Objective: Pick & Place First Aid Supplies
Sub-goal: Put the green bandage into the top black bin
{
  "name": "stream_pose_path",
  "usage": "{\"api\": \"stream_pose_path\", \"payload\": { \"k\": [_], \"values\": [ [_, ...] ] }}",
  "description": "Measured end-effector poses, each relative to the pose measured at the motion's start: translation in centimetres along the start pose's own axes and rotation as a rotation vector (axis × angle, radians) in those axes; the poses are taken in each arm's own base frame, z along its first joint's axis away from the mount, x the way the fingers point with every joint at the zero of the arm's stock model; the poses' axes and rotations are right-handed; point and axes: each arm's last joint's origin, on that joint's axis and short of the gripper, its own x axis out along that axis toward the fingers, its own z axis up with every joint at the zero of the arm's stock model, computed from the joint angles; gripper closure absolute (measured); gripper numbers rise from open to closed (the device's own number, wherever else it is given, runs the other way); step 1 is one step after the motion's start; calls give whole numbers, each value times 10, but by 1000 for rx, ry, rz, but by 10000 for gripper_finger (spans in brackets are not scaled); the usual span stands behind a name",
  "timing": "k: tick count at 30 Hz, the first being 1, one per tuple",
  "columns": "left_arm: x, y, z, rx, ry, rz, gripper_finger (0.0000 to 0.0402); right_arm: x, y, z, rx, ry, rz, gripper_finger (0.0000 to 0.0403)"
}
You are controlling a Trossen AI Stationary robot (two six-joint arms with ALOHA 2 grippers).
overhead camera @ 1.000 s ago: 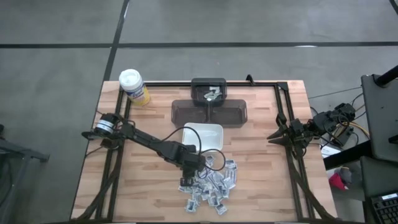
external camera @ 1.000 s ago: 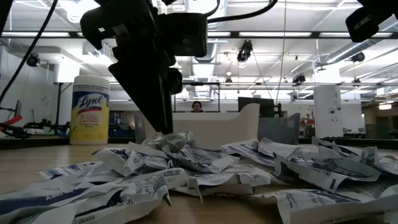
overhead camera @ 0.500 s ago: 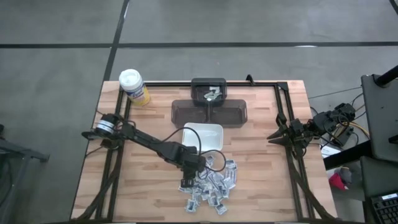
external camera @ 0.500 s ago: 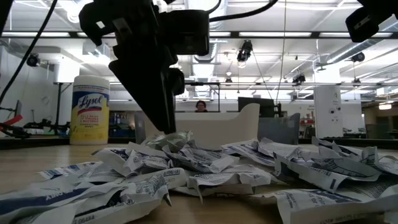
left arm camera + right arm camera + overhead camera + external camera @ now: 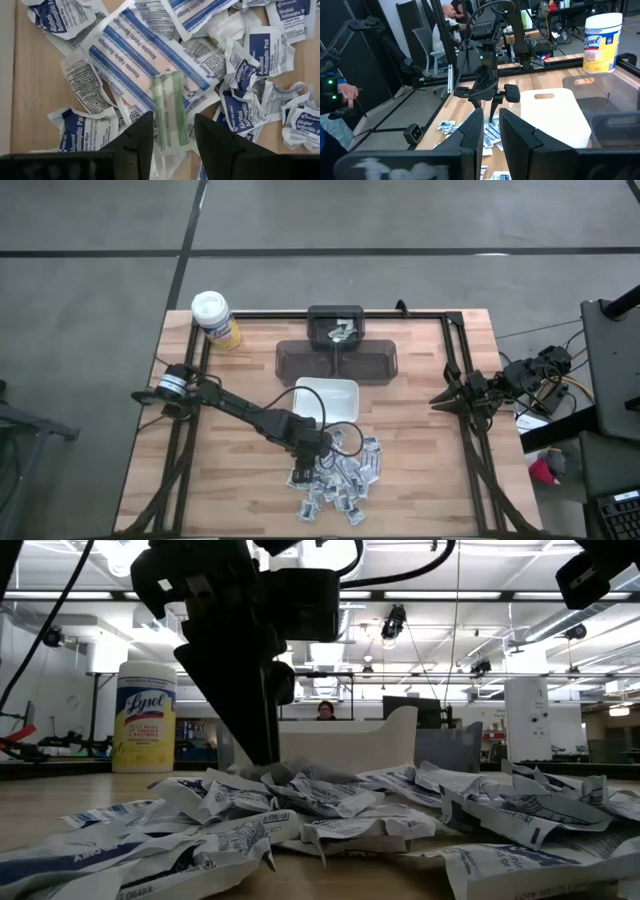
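- left gripper [image 5: 171, 131] sits down in the packets [image 5: 335, 475] heaped near the table's [image 5: 420, 480] front edge, just in front of the white dish [image 5: 327, 398]
- jaws part-open, straddling a slim green-striped packet [image 5: 168, 109]; its long axis runs along the fingers, dead centre; looks bracketed, grip not confirmed
- right gripper [image 5: 440, 400] parked at the right edge, well apart, fingers narrowly apart, holding nothing

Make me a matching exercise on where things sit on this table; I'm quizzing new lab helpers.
Things:
1. yellow canister
2. white dish
3. left gripper
4. right gripper

Places:
A. table's right edge, waiting
B. over the packet pile
C. far left corner
D. mid-table, between pile and dark trays

Pairs: 1-C, 2-D, 3-B, 4-A
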Motion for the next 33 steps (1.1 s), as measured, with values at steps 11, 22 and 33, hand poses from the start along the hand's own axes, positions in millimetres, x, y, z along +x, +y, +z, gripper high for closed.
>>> {"api": "stream_pose_path", "payload": {
  "k": [11, 22, 33],
  "values": [
    [0, 0, 0, -1, -3, -1, 320, 0, 0, 0, 3, 0, 0, 344],
    [0, -2, 1, 2, -11, -26, 378, 0, 0, 0, 3, 0, 0, 344],
    [0, -8, -1, -14, 42, -160, 399, 0, 0, 0, 3, 0, 0, 344]
  ]
}}
